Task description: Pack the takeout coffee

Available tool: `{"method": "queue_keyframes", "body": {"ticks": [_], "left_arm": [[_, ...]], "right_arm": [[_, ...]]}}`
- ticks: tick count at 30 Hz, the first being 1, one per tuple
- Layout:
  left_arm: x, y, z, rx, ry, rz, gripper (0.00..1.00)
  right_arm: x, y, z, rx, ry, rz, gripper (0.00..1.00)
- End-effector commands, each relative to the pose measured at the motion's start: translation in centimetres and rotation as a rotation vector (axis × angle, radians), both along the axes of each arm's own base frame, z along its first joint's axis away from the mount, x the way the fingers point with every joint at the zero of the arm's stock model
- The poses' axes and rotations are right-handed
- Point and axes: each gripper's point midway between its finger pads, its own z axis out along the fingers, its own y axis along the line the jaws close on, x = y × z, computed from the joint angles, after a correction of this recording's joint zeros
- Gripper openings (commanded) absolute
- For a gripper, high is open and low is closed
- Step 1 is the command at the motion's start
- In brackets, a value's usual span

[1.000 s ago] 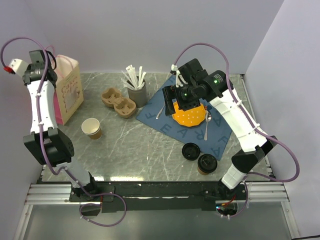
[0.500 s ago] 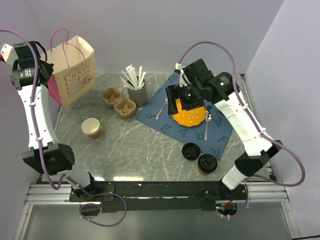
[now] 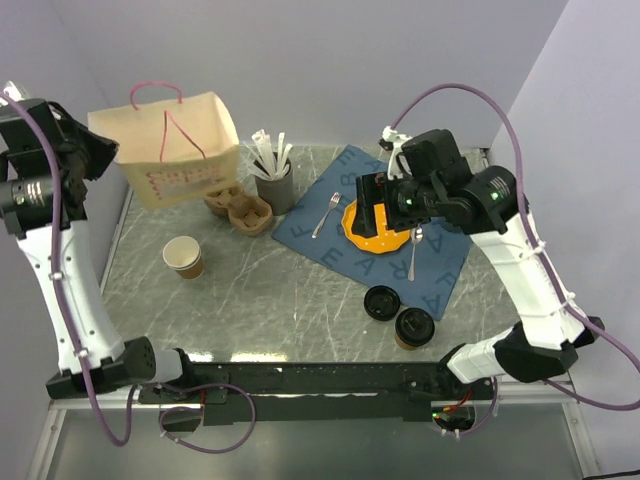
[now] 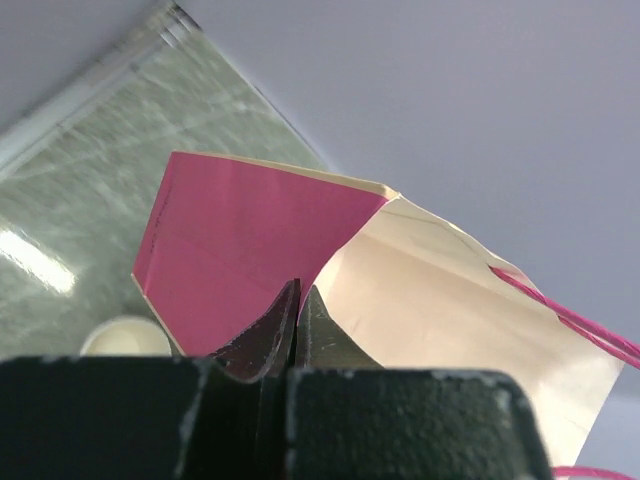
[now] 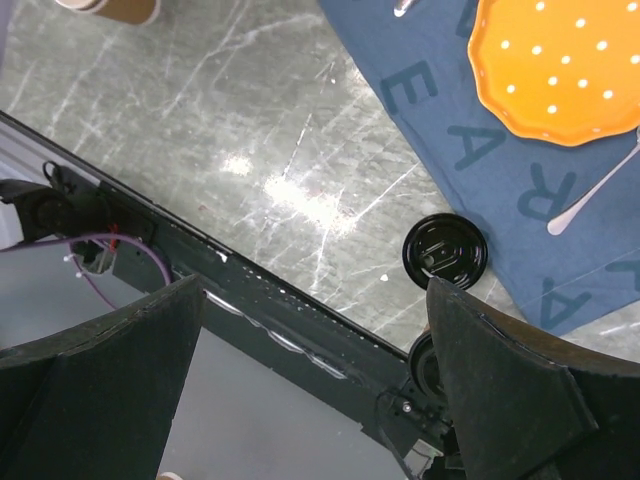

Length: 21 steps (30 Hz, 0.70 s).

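Note:
The takeout coffee, a brown cup with a black sip lid, stands near the table's front right edge. Only a sliver of its lid shows in the right wrist view, beside my right finger. My left gripper is shut on the edge of a cream and pink paper bag and holds it in the air over the back left. In the left wrist view the jaws pinch the bag's rim. My right gripper is open and empty, high above the orange plate; its jaws stand wide apart.
A loose flat black lid lies beside the coffee, also in the right wrist view. A lidless paper cup stands front left. A cup carrier, a straw holder, and a blue mat with fork and spoon sit further back.
My left arm has lifted the bag off the table and swung it right, now hanging in the air. My right gripper has risen and shifted slightly right over the plate.

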Motion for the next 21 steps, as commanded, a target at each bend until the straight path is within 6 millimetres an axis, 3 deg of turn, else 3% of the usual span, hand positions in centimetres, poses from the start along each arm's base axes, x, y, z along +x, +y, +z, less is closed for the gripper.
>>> {"method": "queue_keyframes", "body": {"ticks": [1, 2, 3, 5, 6, 7, 9, 10, 13, 17, 21], "left_arm": [[-3.2, -5.5, -0.8, -0.062, 0.038, -0.258, 0.01], [-4.1, -6.6, -1.0, -0.071, 0.036, -0.305, 0.01], [-4.3, -7.9, -3.1, -0.112, 0.080, -0.369, 0.01], [-5.6, -10.5, -4.2, -0.133, 0.089, -0.461, 0.01], [-5.8, -11.8, -6.6, -0.186, 0.145, -0.494, 0.01], [-6.6, -14.0, -6.8, -0.183, 0.134, -0.561, 0.01], [-7.1, -16.0, -9.9, -0.232, 0.212, -0.593, 0.01], [-7.9, -17.5, -10.5, -0.236, 0.230, -0.636, 0.01], [-9.0, -19.3, -12.4, -0.262, 0.258, -0.675, 0.01], [-9.5, -21.7, -14.5, -0.282, 0.266, -0.739, 0.01], [-10.7, -24.1, -17.0, -0.277, 0.312, -0.824, 0.01]], "right_arm": [[-0.7, -0.9, 2.2, 0.060, -0.071, -0.047, 0.99], [-0.8, -0.9, 2.3, 0.067, -0.068, -0.055, 0.99], [-0.9, -1.0, 2.4, 0.072, -0.069, -0.060, 0.99], [-1.3, -1.2, 2.9, 0.092, -0.076, -0.071, 0.99], [-1.4, -1.4, 3.1, 0.099, -0.081, -0.079, 0.99], [-1.6, -1.6, 3.4, 0.104, -0.088, -0.089, 0.99], [-1.7, -2.2, 3.4, 0.102, -0.082, -0.130, 0.99], [-2.0, -2.5, 3.4, 0.101, -0.075, -0.141, 0.99], [-3.0, -2.9, 3.0, 0.115, -0.030, -0.170, 0.99], [-4.4, -3.2, 0.7, 0.126, 0.035, -0.191, 0.99], [-5.9, -4.8, -0.5, 0.123, 0.037, -0.222, 0.99]]}}
